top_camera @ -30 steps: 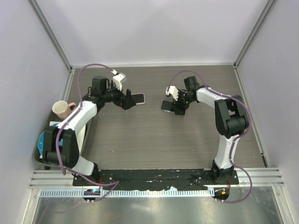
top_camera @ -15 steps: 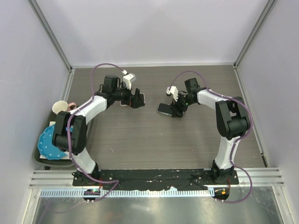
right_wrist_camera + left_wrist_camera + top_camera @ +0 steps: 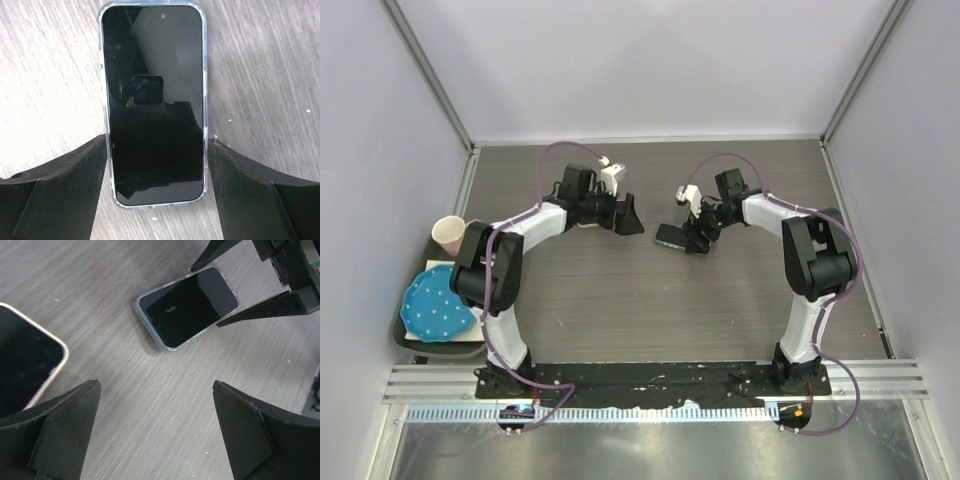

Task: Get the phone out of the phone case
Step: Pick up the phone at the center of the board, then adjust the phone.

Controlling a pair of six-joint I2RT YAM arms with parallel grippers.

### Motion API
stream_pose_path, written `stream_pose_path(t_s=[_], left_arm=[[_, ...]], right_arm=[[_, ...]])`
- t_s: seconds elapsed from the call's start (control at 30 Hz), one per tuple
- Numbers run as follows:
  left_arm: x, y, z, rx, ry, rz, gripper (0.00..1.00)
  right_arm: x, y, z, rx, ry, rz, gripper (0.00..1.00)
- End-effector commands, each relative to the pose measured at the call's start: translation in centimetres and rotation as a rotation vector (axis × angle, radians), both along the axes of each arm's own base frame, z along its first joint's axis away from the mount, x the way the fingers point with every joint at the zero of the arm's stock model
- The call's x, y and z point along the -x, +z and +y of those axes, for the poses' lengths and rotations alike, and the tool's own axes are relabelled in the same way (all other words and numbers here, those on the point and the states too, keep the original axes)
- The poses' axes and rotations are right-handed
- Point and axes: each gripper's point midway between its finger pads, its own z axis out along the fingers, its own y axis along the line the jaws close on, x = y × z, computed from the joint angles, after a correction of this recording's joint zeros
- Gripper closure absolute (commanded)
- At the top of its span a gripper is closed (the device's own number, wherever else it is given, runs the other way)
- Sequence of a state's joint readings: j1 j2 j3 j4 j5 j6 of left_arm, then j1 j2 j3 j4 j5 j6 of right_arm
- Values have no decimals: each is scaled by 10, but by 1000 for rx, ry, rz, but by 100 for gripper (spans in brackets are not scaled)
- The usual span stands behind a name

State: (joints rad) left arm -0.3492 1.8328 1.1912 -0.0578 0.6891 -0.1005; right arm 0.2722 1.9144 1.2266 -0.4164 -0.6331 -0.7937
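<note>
A black-screened phone in a clear case (image 3: 669,235) is held tilted, partly raised off the dark wood table; it also shows in the left wrist view (image 3: 187,307) and the right wrist view (image 3: 154,100). My right gripper (image 3: 690,238) (image 3: 156,145) straddles its lower end, and both fingers (image 3: 80,170) press the case's long edges. My left gripper (image 3: 630,218) (image 3: 155,385) is open and empty, above bare table just left of the cased phone. A second phone with a pale rim (image 3: 25,365) lies left of the left gripper, mostly hidden under that arm in the top view.
A beige cup (image 3: 448,233) and a blue dotted plate (image 3: 432,305) sit at the table's left edge. White walls close in the left, back and right sides. The arm bases stand along the near edge.
My left arm has swung right, off the pale-rimmed phone and toward the cased phone. My right gripper has shifted the cased phone slightly left and turned it.
</note>
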Motion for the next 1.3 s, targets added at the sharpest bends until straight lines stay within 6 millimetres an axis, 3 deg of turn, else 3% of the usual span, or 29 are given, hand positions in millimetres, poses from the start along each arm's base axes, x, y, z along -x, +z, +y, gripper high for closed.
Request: stream_pose_path(t_s=[0.0, 0.3, 0.67, 1.03, 1.27], left_arm=[[-4, 13, -20, 82, -19, 29, 0], [-7, -7, -33, 100, 6, 124, 0], [6, -38, -57, 80, -18, 205, 0], [26, -51, -77, 118, -65, 305, 0], [41, -42, -90, 248, -127, 388, 0]], right_arm=[[12, 28, 13, -73, 24, -23, 60], [17, 31, 16, -99, 42, -41, 61], [19, 41, 22, -151, 44, -51, 62], [22, 51, 27, -197, 36, -60, 62], [21, 52, 24, -174, 47, -108, 63]])
